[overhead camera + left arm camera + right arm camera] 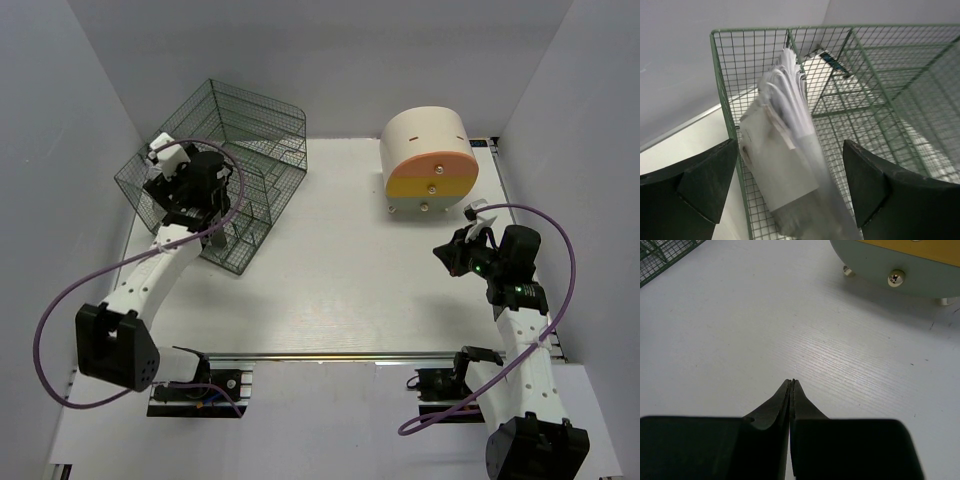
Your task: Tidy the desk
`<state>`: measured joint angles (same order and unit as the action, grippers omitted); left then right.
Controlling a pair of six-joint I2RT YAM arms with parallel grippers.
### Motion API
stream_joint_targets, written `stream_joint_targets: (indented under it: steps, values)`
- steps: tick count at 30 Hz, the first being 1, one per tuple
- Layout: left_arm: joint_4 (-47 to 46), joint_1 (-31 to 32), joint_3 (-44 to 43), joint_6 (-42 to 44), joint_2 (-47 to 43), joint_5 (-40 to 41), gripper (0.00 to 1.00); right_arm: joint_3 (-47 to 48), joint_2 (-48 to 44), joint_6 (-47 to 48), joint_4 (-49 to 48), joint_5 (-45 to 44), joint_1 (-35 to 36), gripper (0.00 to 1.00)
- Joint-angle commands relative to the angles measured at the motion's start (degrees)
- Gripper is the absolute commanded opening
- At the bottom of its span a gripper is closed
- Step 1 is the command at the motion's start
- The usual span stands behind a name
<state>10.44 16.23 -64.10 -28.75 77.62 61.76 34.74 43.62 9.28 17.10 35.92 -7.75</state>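
Note:
The desk is a white tabletop with a metal rail along its near edge. My left gripper hangs over the dark wire-mesh cage at the far left. In the left wrist view it is open. A blurred bundle of white papers stands in the cage's end compartment, between the fingers and apart from both. My right gripper is shut and empty, well above bare desk at the right; its tips are pressed together.
A cream-and-orange rounded drawer box stands at the far right, just beyond the right gripper, and shows in the right wrist view. A corner of the cage shows there too. Grey walls enclose the desk.

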Motion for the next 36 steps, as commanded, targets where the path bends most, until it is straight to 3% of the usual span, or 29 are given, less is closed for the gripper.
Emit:
stream_joint_targets:
  steps: [1, 3, 5, 6, 8, 9, 11, 12, 13, 16, 20, 27, 36]
  values:
    - [2.91, -0.32, -2.0, -0.69, -7.74, -5.06, 0.97, 0.68, -0.11, 1.09, 0.21, 0.64, 0.36, 0.05]
    - [3.27, -0.32, -1.91, 0.1, -12.12, -8.91, 0.98, 0.59, -0.11, 1.71, 0.21, 0.99, 0.19, 0.13]
    - [3.1, -0.32, -1.39, 1.85, -15.12, -11.91, 0.98, 0.59, -0.02, 2.75, 0.39, 1.78, 0.37, 0.26]
    - [3.19, -0.32, -1.21, 2.29, -18.09, -16.36, 0.98, 0.68, -0.02, 3.2, 0.47, 2.13, 0.28, 0.38]
    - [2.57, -0.32, 0.02, 4.04, -21.01, -21.73, 0.98, 0.77, -0.02, 4.08, 0.74, 3.01, 0.28, 0.48]
    - [2.22, -0.32, 0.55, 4.49, -23.55, -25.51, 0.98, 0.85, -0.11, 4.6, 0.91, 3.1, 0.19, 0.58]
    - [0.56, -0.32, 3.35, 6.76, -25.67, -38.33, 0.98, 0.85, -0.46, 4.7, 0.74, 2.75, 0.19, 0.69]
    - [-0.32, -0.32, 4.41, 7.56, -27.25, -43.6, 0.98, 0.85, -0.46, 4.52, 0.22, 2.05, 0.1, 0.88]
    - [-0.94, -0.32, 6.51, 9.92, -27.79, -53.83, 0.98, 0.85, -0.72, 4.0, -0.22, 1.7, -0.07, 0.89]
    - [-3.83, -0.32, 10.64, 15.02, -30.06, -72.83, 0.98, 0.85, -1.86, 1.19, -1.89, -1.36, -0.07, 0.89]
    - [-5.43, -0.32, 18.28, 17.67, -32.18, -84.14, 0.98, 0.42, -4.5, -1.98, -3.91, -5.07, -0.25, 0.89]
    - [-8.5, 0.29, 28.13, 20.58, -36.4, -92.51, 0.98, -2.13, -8.28, -5.67, -8.22, -8.14, -0.51, 0.89]
    - [-9.13, 0.29, 32.28, 20.84, -41.85, -91.46, 0.98, -2.93, -9.34, -6.11, -9.9, -9.55, -1.3, 0.89]
